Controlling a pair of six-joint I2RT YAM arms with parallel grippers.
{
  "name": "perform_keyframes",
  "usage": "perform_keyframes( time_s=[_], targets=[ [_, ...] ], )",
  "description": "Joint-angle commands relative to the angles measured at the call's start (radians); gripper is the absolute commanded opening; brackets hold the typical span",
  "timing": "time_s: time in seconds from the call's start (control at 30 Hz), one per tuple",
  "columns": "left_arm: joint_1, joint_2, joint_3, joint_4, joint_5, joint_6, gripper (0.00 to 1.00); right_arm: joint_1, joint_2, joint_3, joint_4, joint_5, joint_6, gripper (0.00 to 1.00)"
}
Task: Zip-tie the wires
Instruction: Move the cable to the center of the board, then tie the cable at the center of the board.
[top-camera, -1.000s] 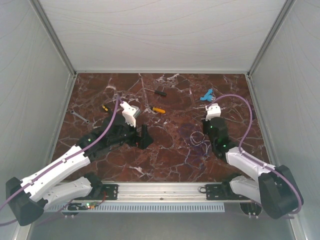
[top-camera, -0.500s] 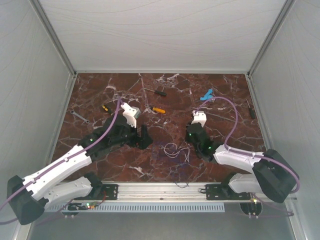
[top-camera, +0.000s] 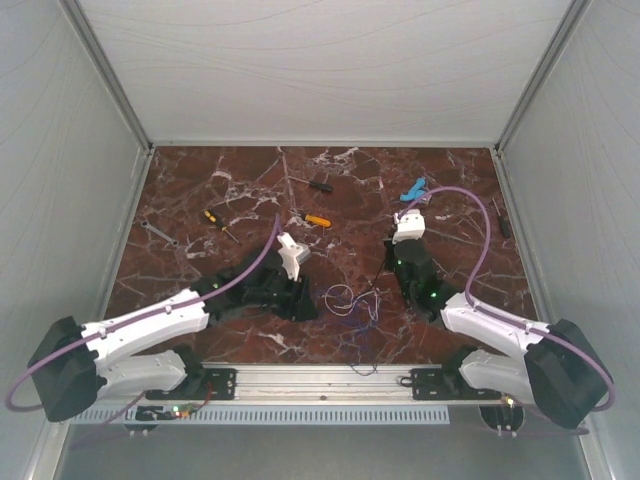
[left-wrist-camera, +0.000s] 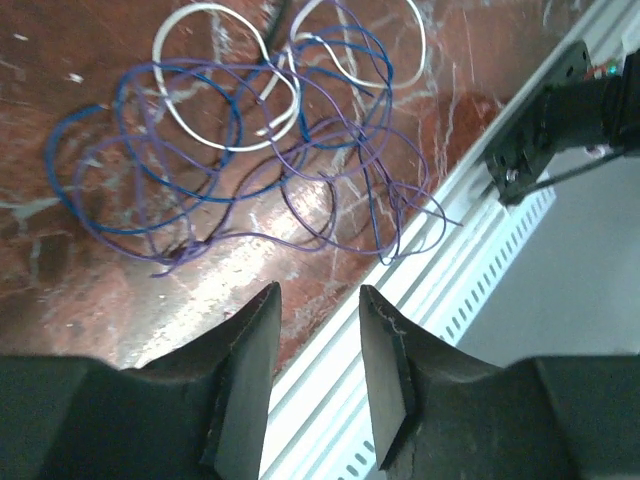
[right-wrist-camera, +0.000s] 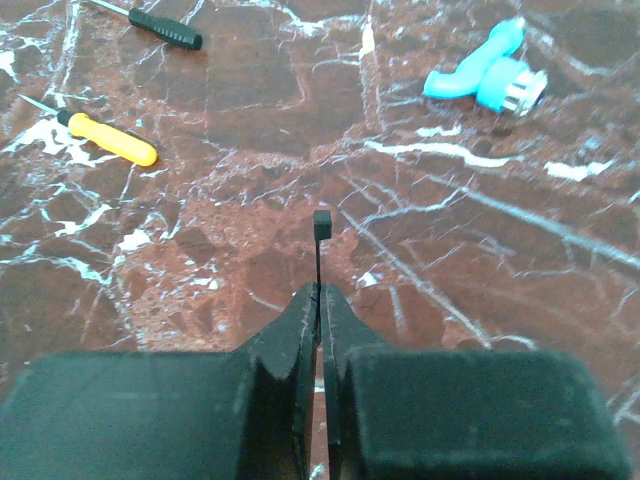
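LOW OVER THE WORKTOP: We are watching the left gripper (left-wrist-camera: 318, 300) hovering just above the red-brown marble worktop (left-wrist-camera: 60, 280). Its jaws are standing a narrow gap apart and gripping nothing. Just ahead of its fingertips the wires (left-wrist-camera: 250, 150) are lying loose on the marble, hair-thin blue and purple strands curling into overlapping loops with a few white ones tangled in. The bundle is sitting close to the slotted rail (left-wrist-camera: 420, 290) along the near edge. From above, we are seeing it resting between the two grippers.

To its right, the right gripper (right-wrist-camera: 320, 295) is pinching a black zip tie (right-wrist-camera: 318, 255). Its jaws are closing tight on the strap, and the square head is sticking out past the fingertips. Beyond it an orange-handled screwdriver (right-wrist-camera: 108, 138), a black-handled screwdriver (right-wrist-camera: 165, 30) and a light-blue part (right-wrist-camera: 485, 75) are lying on the marble, well apart from the wires.
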Motion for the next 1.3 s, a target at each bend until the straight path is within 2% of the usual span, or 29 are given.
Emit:
perform_keyframes(
  time_s=[0.0, 0.13, 0.3, 0.57, 0.77, 0.87, 0.97, 1.27],
  targets=[
    [-0.04, 0.037, -0.023, 0.108, 0.038, -0.05, 0.36, -0.007, -0.021, -0.007, 0.084, 0.037, -0.205, 0.0],
    [-0.045, 0.047, -0.07, 0.144, 0.044, -0.077, 0.3, 0.021, -0.018, -0.013, 0.137, 0.019, -0.356, 0.0],
    [-0.066, 0.069, -0.111, 0.163, 0.058, -0.095, 0.24, 0.103, 0.026, -0.066, 0.348, 0.076, -0.652, 0.0],
    [-0.1, 0.079, -0.163, 0.195, 0.043, -0.139, 0.24, 0.114, 0.055, -0.117, 0.557, 0.147, -0.819, 0.0],
    [-0.101, 0.104, -0.165, 0.202, 0.018, -0.135, 0.24, 0.085, 0.035, -0.093, 0.499, 0.064, -0.789, 0.0],
    [-0.101, 0.108, -0.17, 0.182, -0.101, -0.185, 0.25, 0.126, 0.03, -0.106, 0.442, 0.021, -0.783, 0.0],
    [-0.099, 0.115, -0.179, 0.216, -0.154, -0.195, 0.26, 0.18, 0.012, -0.131, 0.4, -0.012, -0.776, 0.0],
    [-0.07, 0.303, -0.081, 0.281, -0.18, -0.175, 0.24, 0.263, -0.074, -0.157, 0.279, -0.038, -0.668, 0.0]
  ],
)
